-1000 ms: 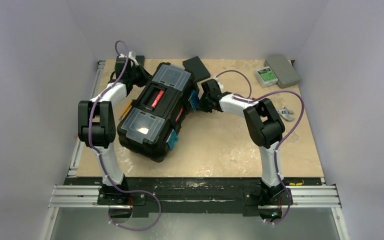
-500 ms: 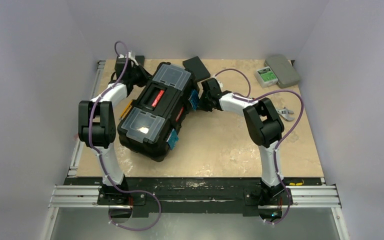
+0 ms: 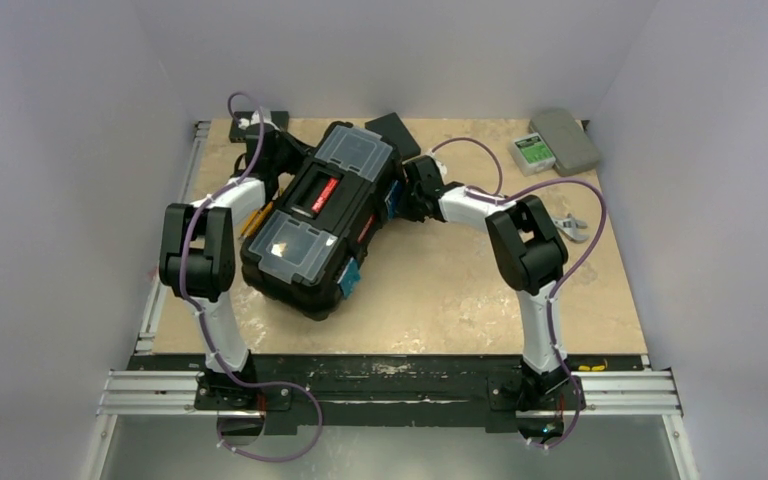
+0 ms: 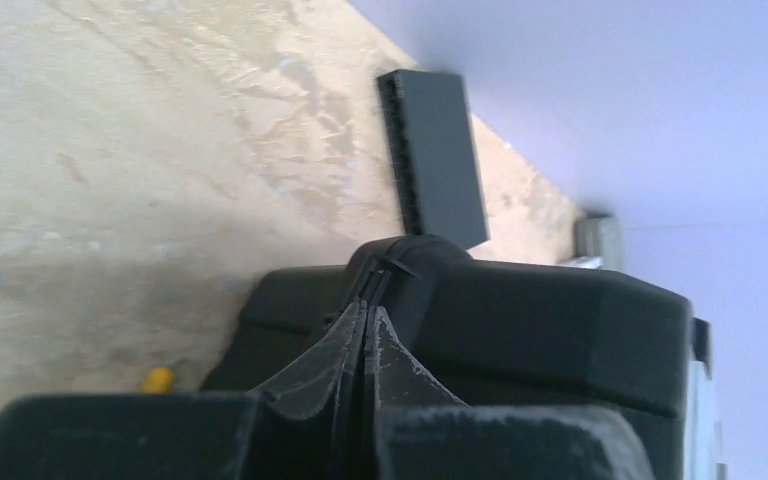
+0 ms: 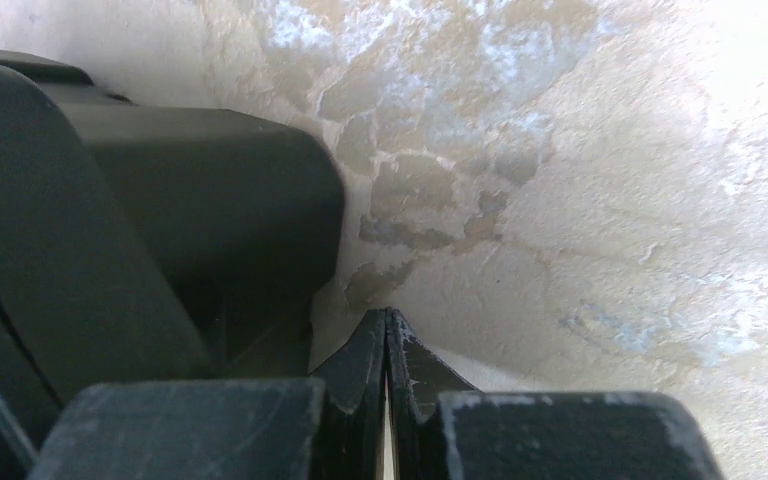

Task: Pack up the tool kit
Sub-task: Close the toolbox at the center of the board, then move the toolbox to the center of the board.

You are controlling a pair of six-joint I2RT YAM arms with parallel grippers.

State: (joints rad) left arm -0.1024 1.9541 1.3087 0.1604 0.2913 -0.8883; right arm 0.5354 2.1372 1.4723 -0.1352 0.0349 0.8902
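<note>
Overhead: large black plastic toolbox [image 3: 318, 218] left of centre, angled from lower left to upper right, lid down, two clear-lidded compartments either side of a handle with a red label. Left gripper [image 4: 365, 312] at the box's upper-left end, fingers pressed flat together with nothing between them, tips up against a rounded black edge of the box in the wrist view. Right gripper [image 5: 388, 322] at the box's upper-right side, likewise pinched fully closed and empty, tips over bare beige tabletop [image 5: 580, 200] just beside the box wall. Yellow tool handle [image 4: 157, 378] poking out at lower left of the left wrist view, beside the box. Thin black rectangular device [image 3: 393, 133] just beyond the box's far end. Flat grey case [image 3: 565, 140] well apart at upper right, small green-labelled box [image 3: 532, 152] just beside it. Small metal tool [image 3: 567, 226] on the table right of the right arm.
</note>
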